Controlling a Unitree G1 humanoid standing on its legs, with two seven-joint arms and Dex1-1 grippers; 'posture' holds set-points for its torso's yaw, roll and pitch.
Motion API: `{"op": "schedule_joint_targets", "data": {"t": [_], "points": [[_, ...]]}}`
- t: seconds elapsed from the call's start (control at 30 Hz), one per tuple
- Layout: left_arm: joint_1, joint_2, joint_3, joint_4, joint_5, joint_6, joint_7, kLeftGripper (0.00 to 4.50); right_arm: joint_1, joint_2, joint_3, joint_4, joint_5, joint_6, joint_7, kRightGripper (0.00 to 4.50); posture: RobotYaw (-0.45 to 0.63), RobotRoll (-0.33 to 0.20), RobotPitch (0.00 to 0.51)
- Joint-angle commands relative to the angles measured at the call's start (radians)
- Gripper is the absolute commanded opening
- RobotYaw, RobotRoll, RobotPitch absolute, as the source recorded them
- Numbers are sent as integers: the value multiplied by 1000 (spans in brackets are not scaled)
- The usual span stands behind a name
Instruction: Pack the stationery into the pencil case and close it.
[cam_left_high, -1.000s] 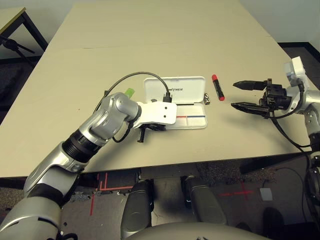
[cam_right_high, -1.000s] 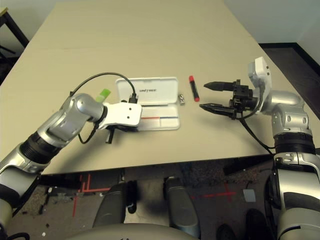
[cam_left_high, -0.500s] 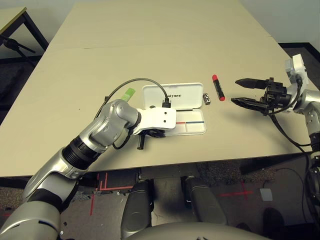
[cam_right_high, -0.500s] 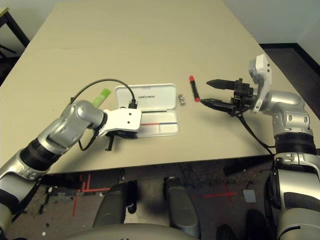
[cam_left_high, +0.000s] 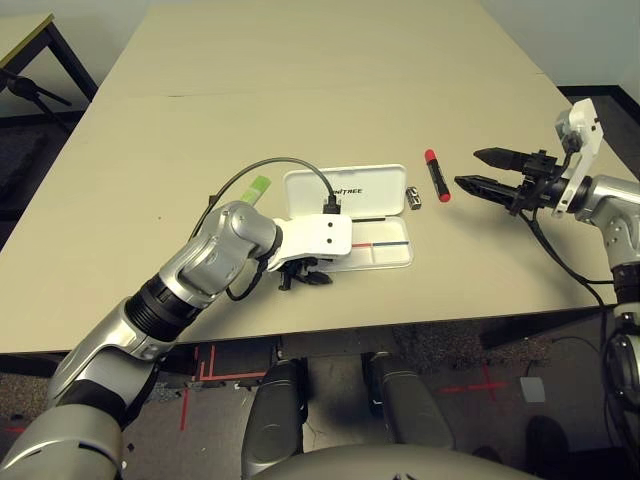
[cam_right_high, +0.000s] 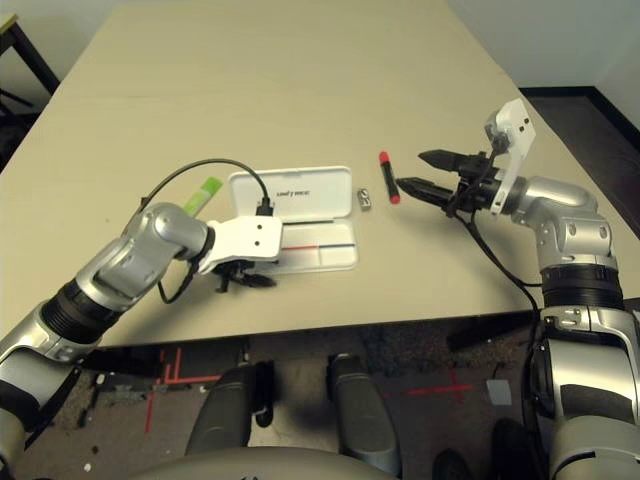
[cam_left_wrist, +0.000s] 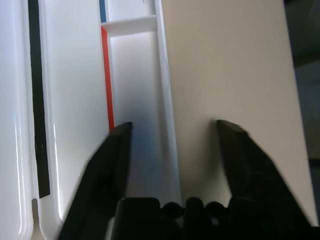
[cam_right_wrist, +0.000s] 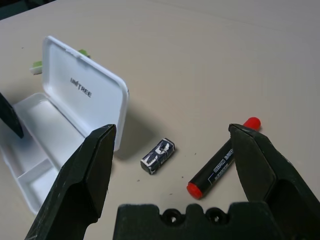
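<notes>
The white pencil case (cam_left_high: 346, 190) lies open near the table's front, lid tilted back, with a red-and-blue stripe (cam_left_wrist: 105, 75) in its tray (cam_left_high: 385, 256). My left gripper (cam_left_high: 303, 276) is open at the tray's near-left corner, one finger over the tray and one over the table outside its wall (cam_left_wrist: 167, 125). To the case's right are a small silver metal piece (cam_left_high: 414, 196) and a black marker (cam_left_high: 436, 174) with red ends. A light-green bar (cam_left_high: 257, 187) lies left of the lid. My right gripper (cam_left_high: 468, 168) hovers open just right of the marker, holding nothing.
A black cable (cam_left_high: 270, 165) loops from my left wrist above the case's left side. The table's front edge (cam_left_high: 400, 322) runs close below the case. A dark stand (cam_left_high: 25, 85) is off the table at far left.
My left gripper has opened at the tray's near-left corner. My right gripper has moved in closer to the marker, still open.
</notes>
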Motion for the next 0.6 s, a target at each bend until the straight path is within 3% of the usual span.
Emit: {"op": "schedule_joint_targets", "data": {"t": [0.03, 0.23, 0.4, 0.6], "points": [[-7, 8, 47, -68, -68, 54, -16, 4483, -5, 22, -1, -38, -36, 45, -119, 4500, -104, 0, 150], [-33, 49, 153, -84, -177, 107, -31, 4483, -65, 58, 27, -31, -136, 153, -361, 4500, -97, 0, 149], [-37, 117, 310, -39, -301, 82, -87, 4483, -151, 124, 11, -9, -115, 367, -463, 4500, -81, 0, 146], [-29, 212, 343, 21, -317, 22, -113, 4483, -189, 194, 18, -7, -146, 513, -600, 4500, -59, 0, 145]]}}
